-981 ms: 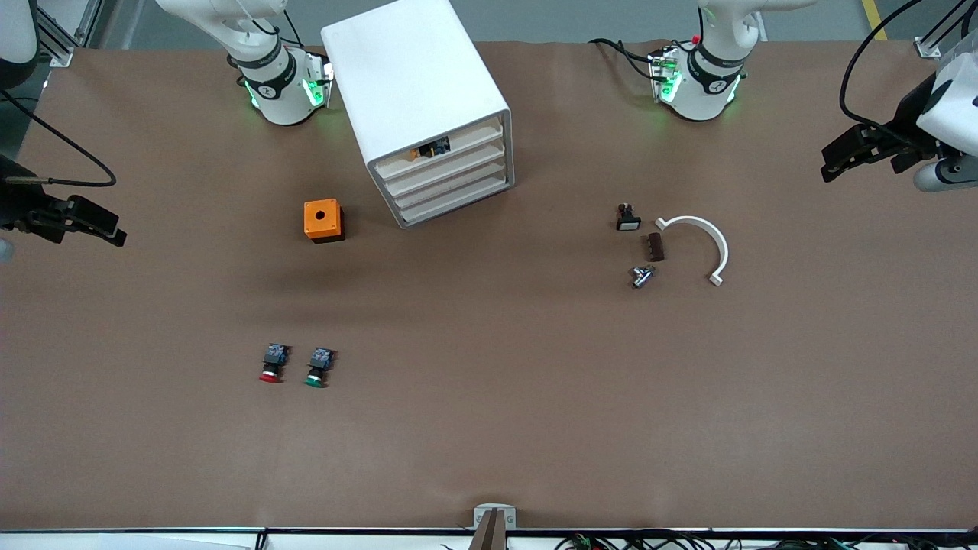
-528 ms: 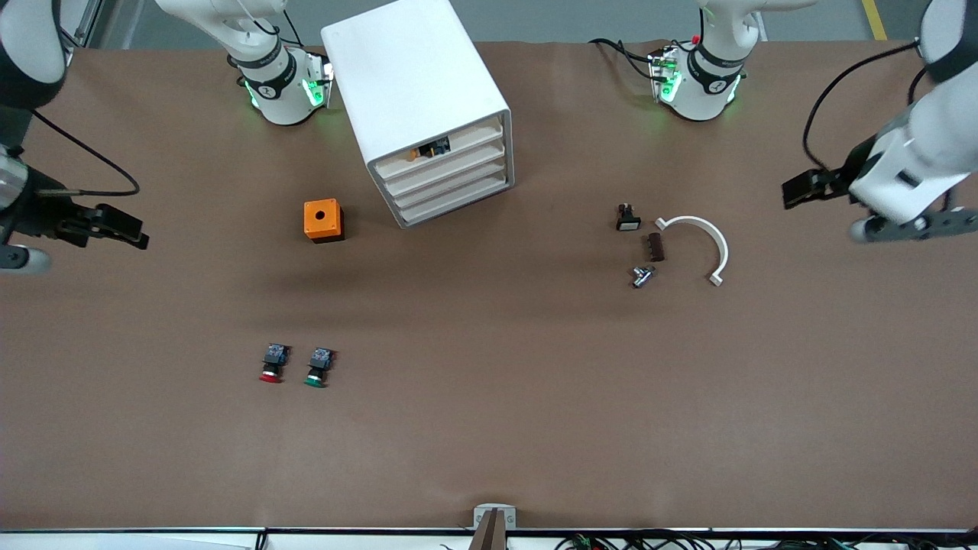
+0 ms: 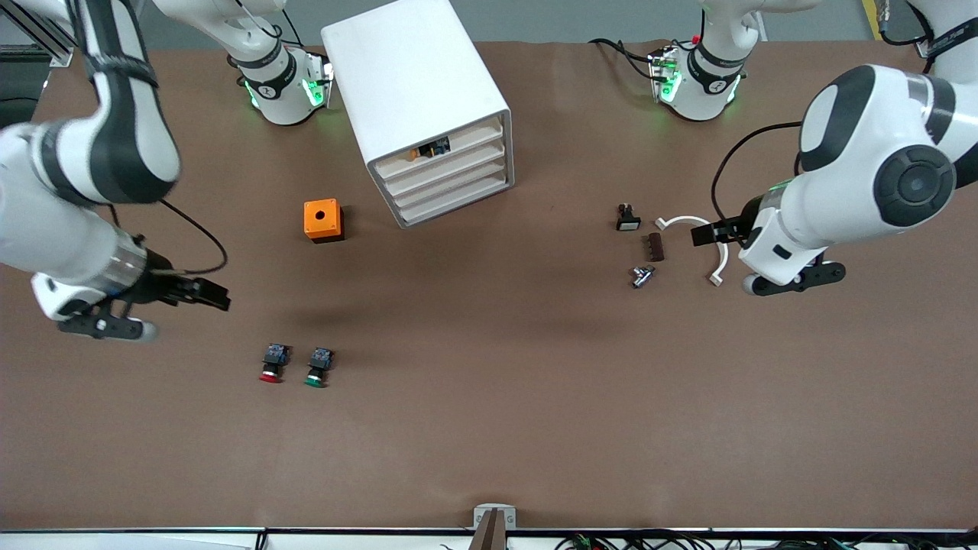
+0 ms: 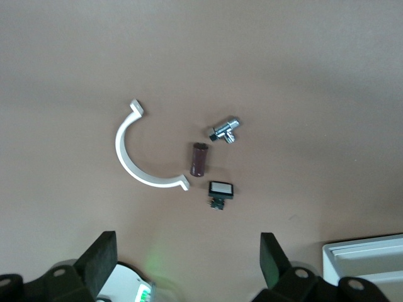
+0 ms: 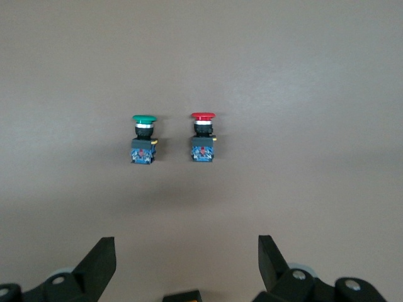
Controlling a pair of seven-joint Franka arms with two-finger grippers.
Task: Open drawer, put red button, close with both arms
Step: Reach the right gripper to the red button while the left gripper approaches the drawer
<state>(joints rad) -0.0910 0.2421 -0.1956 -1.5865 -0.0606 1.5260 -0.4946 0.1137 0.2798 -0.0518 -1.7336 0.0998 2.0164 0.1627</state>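
Observation:
The white cabinet stands between the two arm bases, and all four drawers look shut. The second drawer lies under the first one, which shows an orange part. The red button lies on its side beside the green-capped switch. Both also show in the right wrist view, the red button and the green switch. My right gripper is open and empty, over bare table close to the red button. My left gripper is open and empty, over the white curved clip.
An orange box sits beside the cabinet. Toward the left arm's end lie a white curved clip, a brown cylinder, a metal fitting and a small black switch. The cabinet's corner shows in the left wrist view.
Both arms have swung in from the table's ends. The right gripper has come close to the two buttons. The left gripper has come over the white clip.

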